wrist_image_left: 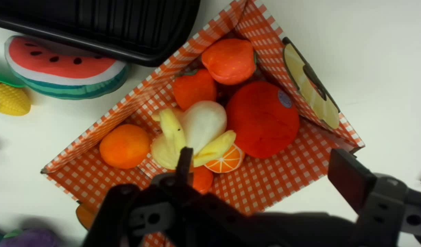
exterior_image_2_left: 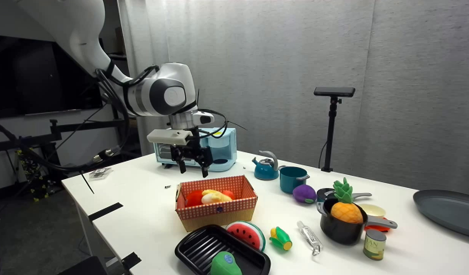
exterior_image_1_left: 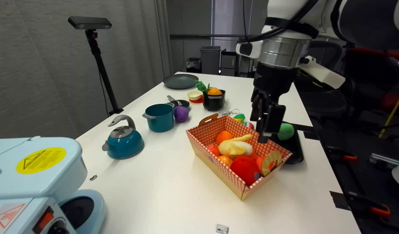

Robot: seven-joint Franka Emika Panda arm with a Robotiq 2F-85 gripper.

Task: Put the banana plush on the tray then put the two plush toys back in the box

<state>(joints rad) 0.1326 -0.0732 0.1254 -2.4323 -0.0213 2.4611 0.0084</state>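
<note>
The pale-yellow banana plush, with a white middle, lies in the box among other plush toys; it shows in both exterior views [exterior_image_1_left: 232, 148] [exterior_image_2_left: 215, 196] and the wrist view [wrist_image_left: 174, 130]. The box [exterior_image_1_left: 215, 169] has red-and-white checked sides [exterior_image_2_left: 219, 219]. The black tray [exterior_image_2_left: 194, 259] stands beside the box; its corner shows in the wrist view [wrist_image_left: 152, 55]. The green plush [exterior_image_2_left: 225, 263] lies on the tray, also in an exterior view [exterior_image_1_left: 285, 131]; it is out of the wrist view. My gripper [exterior_image_2_left: 194, 172] is open and empty above the box, fingers wide apart in the wrist view [wrist_image_left: 262, 152].
The box also holds a large red plush [wrist_image_left: 263, 118], an orange [wrist_image_left: 124, 145] and strawberries [wrist_image_left: 229, 61]. A watermelon plush [exterior_image_2_left: 246, 235] and corn [exterior_image_2_left: 281, 238] lie by the tray. A kettle [exterior_image_1_left: 124, 143], teal pot [exterior_image_1_left: 160, 117], black pot [exterior_image_2_left: 343, 225] and blue appliance [exterior_image_1_left: 37, 169] stand around.
</note>
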